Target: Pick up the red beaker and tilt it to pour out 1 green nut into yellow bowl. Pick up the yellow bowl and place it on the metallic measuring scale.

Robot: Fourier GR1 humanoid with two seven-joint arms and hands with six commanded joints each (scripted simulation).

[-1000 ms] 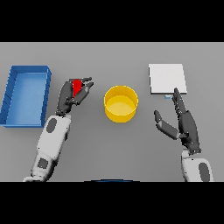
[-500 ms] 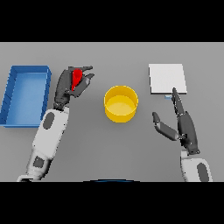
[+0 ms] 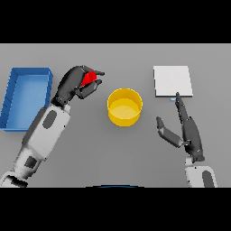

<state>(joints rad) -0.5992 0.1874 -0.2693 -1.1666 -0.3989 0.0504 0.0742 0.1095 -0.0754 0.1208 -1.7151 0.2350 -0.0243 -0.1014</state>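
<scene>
The left hand has its fingers curled round the red beaker, and over the last second it has carried the beaker up off the desk and a little away from the robot, with the arm stretching out behind it. The beaker now shows only as a red patch between the fingers and thumb, its mouth seemingly turned toward the right. The blue tray lies just to the outer side of this hand.

The yellow bowl has not moved; it sits on the desk just to the right of the left hand and slightly nearer the robot. So the lift appears done, and the hand looks about to carry the beaker across and tip it over the bowl. Whether the green nut is inside the beaker cannot be told, and none shows in the bowl.

The right hand hovers with straight fingers and thumb spread, holding nothing, much as it was a second ago. The measuring scale lies just beyond its fingertips, and the bowl is to its inner side, apart from it.
</scene>
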